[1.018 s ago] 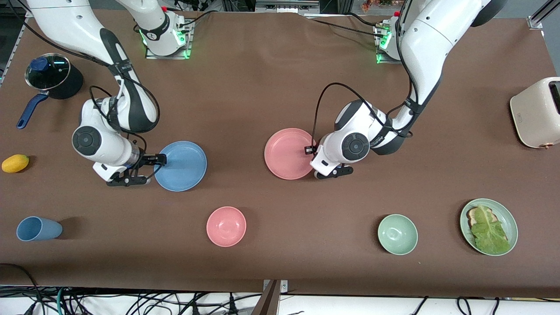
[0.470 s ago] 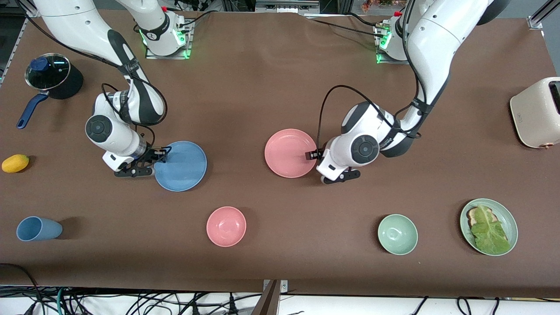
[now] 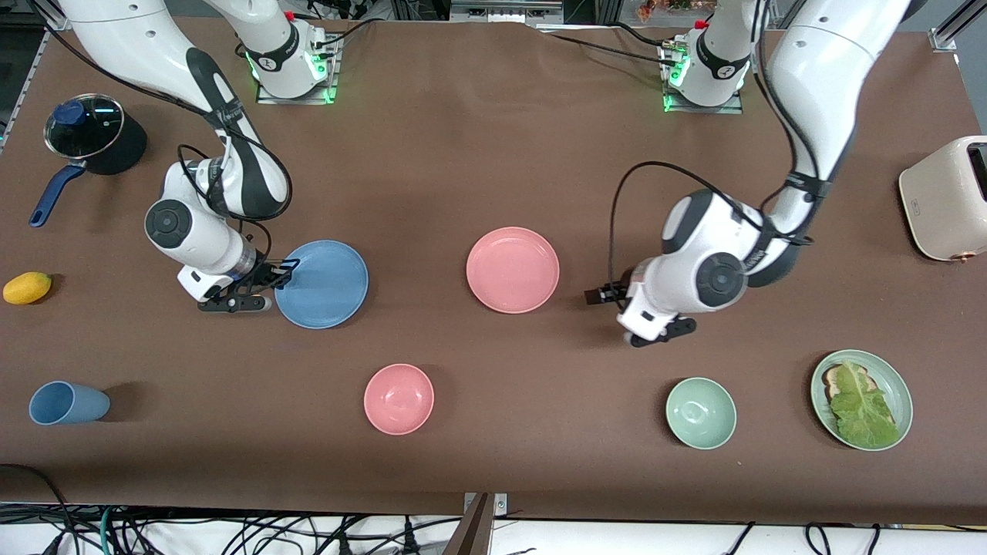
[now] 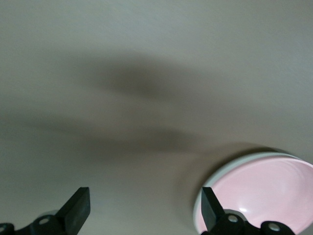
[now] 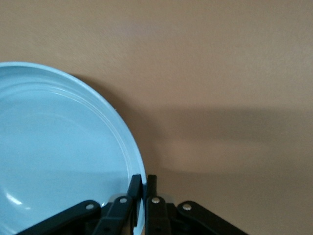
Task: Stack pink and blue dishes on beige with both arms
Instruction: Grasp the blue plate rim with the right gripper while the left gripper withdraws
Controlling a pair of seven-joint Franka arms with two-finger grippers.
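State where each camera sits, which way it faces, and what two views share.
Front view: high across the table, facing both arms; shows left hand, right hand, blue plate.
Left wrist view: on left wrist, facing the tabletop; open hand, pink dish.
Right wrist view: on right wrist, facing down; hand shut on the blue plate's rim.
Shared: front and right wrist views show that grip.

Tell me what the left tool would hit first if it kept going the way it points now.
Probably the tabletop. The left tool, open above the bare table, points nearly straight down beside the pink plate, which lies apart from it. Its height is unclear.
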